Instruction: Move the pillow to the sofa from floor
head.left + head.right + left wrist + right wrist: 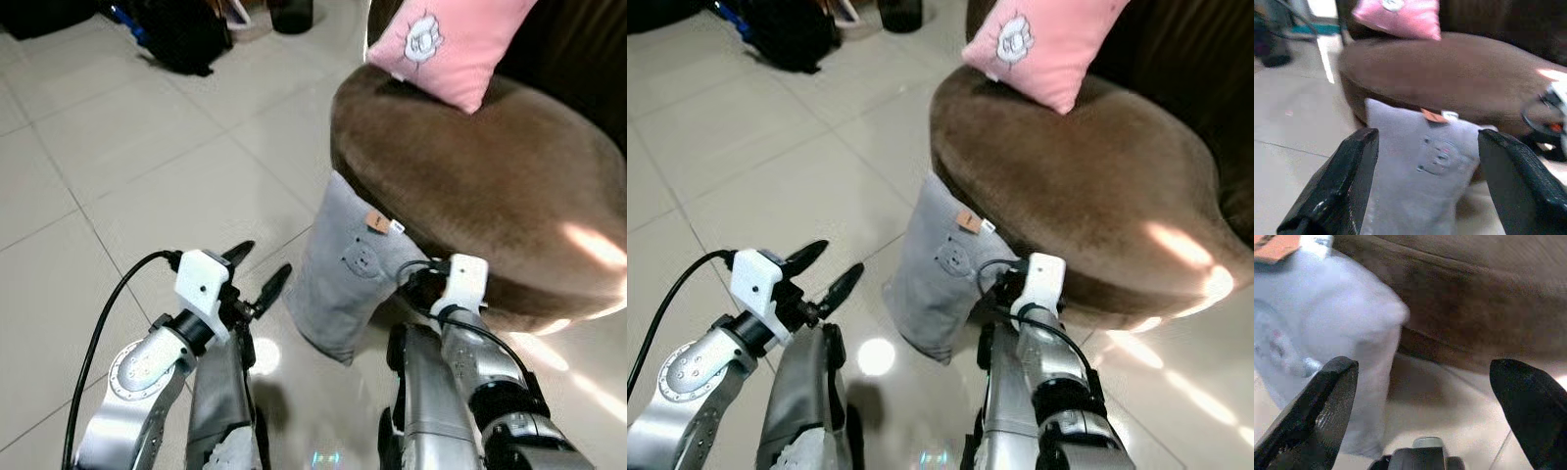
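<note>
A grey pillow (345,264) with an embossed bear and an orange tag stands on the tiled floor, leaning against the front of the brown sofa (490,176). My left gripper (257,270) is open, a short way to the pillow's left, aimed at it; the left wrist view has the pillow (1425,166) framed between the fingers (1334,196). My right gripper (419,284) is open low at the pillow's right edge, by the sofa base; its wrist view shows the pillow (1312,333) near one finger (1312,411). Neither gripper touches the pillow.
A pink pillow (446,39) rests on the sofa seat against its dark back. A black bag (181,34) and a dark bin (291,15) sit on the floor far back. Open tile floor (147,176) lies to the left.
</note>
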`<state>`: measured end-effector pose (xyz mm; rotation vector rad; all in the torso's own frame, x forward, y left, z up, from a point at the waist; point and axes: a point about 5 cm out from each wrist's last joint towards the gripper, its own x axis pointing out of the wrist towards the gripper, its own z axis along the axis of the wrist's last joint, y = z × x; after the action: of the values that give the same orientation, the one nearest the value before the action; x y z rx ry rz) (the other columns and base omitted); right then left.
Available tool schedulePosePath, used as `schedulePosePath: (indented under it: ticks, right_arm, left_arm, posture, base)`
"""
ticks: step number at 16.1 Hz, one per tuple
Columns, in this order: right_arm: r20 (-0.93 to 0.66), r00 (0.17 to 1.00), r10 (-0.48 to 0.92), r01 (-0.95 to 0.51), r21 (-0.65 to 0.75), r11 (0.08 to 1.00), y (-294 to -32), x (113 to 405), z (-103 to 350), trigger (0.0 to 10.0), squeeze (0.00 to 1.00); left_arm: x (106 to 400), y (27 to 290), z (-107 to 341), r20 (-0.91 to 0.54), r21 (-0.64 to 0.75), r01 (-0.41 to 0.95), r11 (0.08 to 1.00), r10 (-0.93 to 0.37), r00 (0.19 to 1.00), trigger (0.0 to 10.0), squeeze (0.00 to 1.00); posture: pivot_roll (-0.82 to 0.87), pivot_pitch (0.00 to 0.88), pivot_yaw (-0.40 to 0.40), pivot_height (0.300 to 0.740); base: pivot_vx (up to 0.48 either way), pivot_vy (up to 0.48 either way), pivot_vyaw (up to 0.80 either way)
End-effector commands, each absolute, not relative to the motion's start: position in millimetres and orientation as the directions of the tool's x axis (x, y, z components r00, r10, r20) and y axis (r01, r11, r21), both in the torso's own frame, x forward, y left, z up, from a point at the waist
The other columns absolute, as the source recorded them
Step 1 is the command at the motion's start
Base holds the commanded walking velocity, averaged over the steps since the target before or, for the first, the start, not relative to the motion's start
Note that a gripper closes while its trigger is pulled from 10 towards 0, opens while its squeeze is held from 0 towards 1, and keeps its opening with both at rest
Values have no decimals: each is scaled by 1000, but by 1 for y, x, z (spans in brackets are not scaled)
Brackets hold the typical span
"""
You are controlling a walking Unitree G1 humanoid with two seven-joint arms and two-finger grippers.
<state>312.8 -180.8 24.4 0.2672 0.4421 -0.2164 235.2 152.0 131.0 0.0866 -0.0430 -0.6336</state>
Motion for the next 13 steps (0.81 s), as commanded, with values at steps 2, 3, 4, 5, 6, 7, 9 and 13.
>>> schedulePosePath:
  ticks: [2, 3, 4, 5, 6, 7, 9, 13]
  right_arm:
    - [-417, 884, -213, 390, 404, 827, -189, 317, 29, 10000, 1000]
    - [-413, 879, -238, 424, 447, 788, -191, 321, 31, 10000, 1000]
    - [-410, 878, -249, 437, 470, 767, -192, 322, 33, 10000, 1000]
    - [-403, 872, -279, 470, 523, 711, -195, 323, 34, 10000, 1000]
    - [-404, 871, -280, 473, 534, 701, -194, 324, 34, 10000, 1000]
    - [-403, 870, -283, 478, 548, 687, -194, 324, 34, 10000, 1000]
    - [-380, 873, -305, 484, 607, 630, -193, 327, 37, 10000, 1000]
    - [-293, 889, -352, 441, 754, 487, -201, 334, 51, 10000, 1000]
  left_arm:
    - [231, 160, 148, 16, 111, 626, 772, -631, 776, 10000, 0]
    - [229, 162, 153, 9, 108, 640, 760, -645, 764, 10000, 0]
    - [228, 163, 155, 3, 108, 651, 752, -655, 756, 10000, 0]
    - [222, 164, 160, 1, 97, 675, 732, -678, 735, 10000, 0]
    - [221, 163, 163, 3, 96, 678, 728, -682, 732, 10000, 0]
    - [220, 163, 167, 0, 92, 684, 724, -687, 727, 10000, 0]
    - [220, 164, 174, -4, 81, 691, 719, -693, 721, 10000, 0]
    - [223, 165, 160, -61, 47, 726, 686, -724, 687, 10000, 0]
  posture:
    - [157, 256, 90, 510]
    - [182, 283, 112, 510]
    - [190, 289, 115, 510]
    - [220, 295, 124, 510]
    - [230, 293, 126, 510]
    - [249, 293, 134, 510]
    - [274, 306, 144, 510]
    - [302, 321, 159, 510]
  base:
    - [0, 0, 0]
    - [0, 0, 0]
    - [0, 0, 0]
    - [0, 0, 0]
    - [0, 0, 0]
    - [0, 0, 0]
    - [0, 0, 0]
    - [0, 0, 0]
